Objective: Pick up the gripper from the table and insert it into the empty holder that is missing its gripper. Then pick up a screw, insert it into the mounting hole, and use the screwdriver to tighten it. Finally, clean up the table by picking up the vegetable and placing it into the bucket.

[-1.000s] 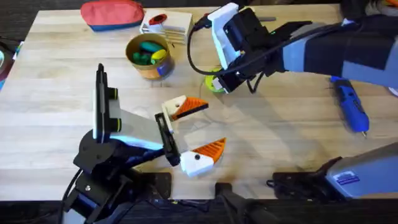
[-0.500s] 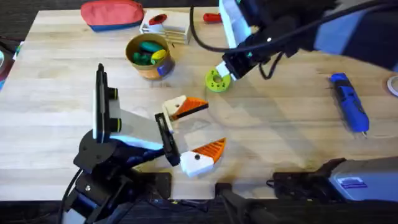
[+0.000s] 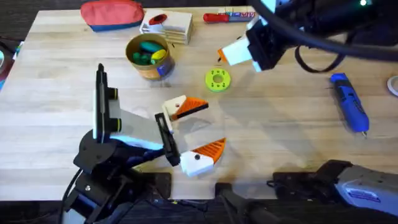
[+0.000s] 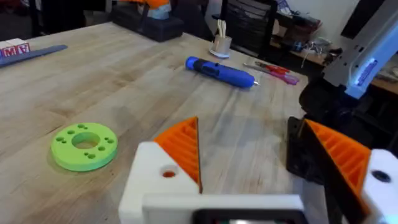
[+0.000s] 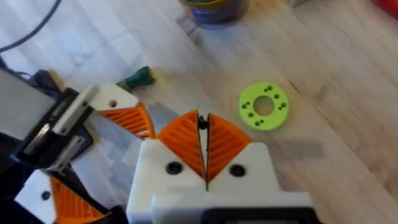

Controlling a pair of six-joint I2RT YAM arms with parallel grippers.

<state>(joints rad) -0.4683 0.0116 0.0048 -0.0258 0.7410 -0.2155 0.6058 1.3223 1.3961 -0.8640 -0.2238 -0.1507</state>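
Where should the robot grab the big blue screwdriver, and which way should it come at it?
Probably the thick blue handle of the screwdriver, near its middle, coming straight down from above and closing across its width. It lies flat on the table with bare wood along both long sides, so there is room. The metal tip is short and thin, a poor hold.

Bucket (image 3: 149,56) at table's (image 3: 280,137) far left-centre, toys inside; disc (image 3: 217,80) to its right; screwdriver (image 3: 350,103) far right, well apart; left gripper (image 3: 198,132) near centre (vegetable (image 5: 137,78) just beside it); pouch (image 3: 112,14) behind bucket.
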